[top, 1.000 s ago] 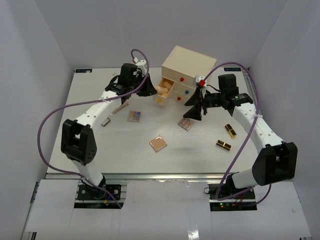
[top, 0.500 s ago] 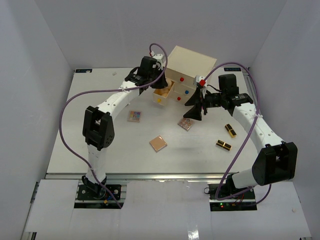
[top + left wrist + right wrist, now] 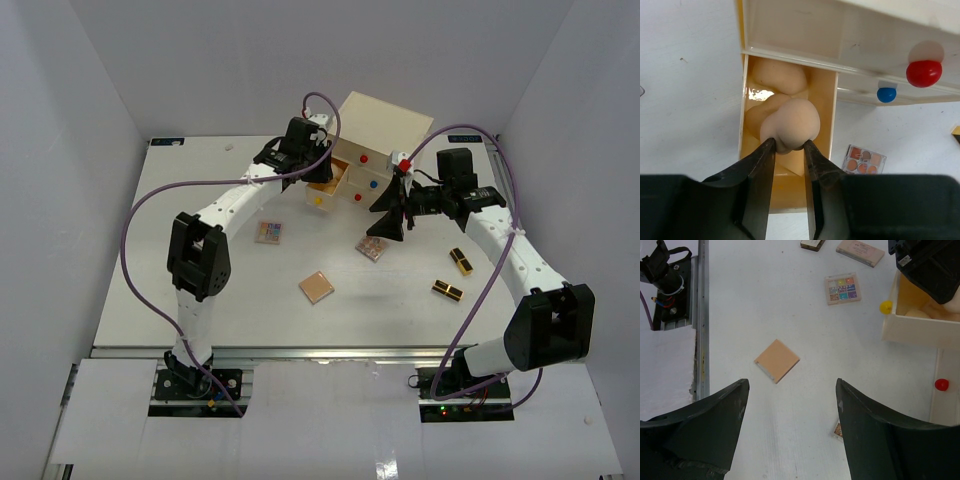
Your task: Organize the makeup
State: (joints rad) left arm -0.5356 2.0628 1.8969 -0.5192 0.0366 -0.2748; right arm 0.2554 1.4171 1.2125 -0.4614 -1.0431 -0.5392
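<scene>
My left gripper (image 3: 318, 170) is opening to let go of a tan egg-shaped sponge (image 3: 792, 122) just above the open top drawer (image 3: 827, 115) of the cream chest (image 3: 378, 135). Two more sponges (image 3: 779, 75) lie in that drawer. My right gripper (image 3: 385, 225) is open and empty, hovering above the table, and the right wrist view (image 3: 792, 390) shows it too. Below it lie a peach compact (image 3: 316, 287) and an eyeshadow palette (image 3: 372, 248). A colourful palette (image 3: 268, 232) lies left of centre. Two black-and-gold lipsticks (image 3: 461, 261) (image 3: 447, 290) lie at the right.
The chest stands at the back centre with red (image 3: 923, 73) and blue (image 3: 886, 94) knobs on its shut drawers and a yellow knob (image 3: 318, 199) on the open one. A pink flat palette (image 3: 860, 252) and a small item (image 3: 812, 244) lie on the table's left side.
My left arm has swung right and brought the sponge lower over the open drawer. The right arm has not moved.
</scene>
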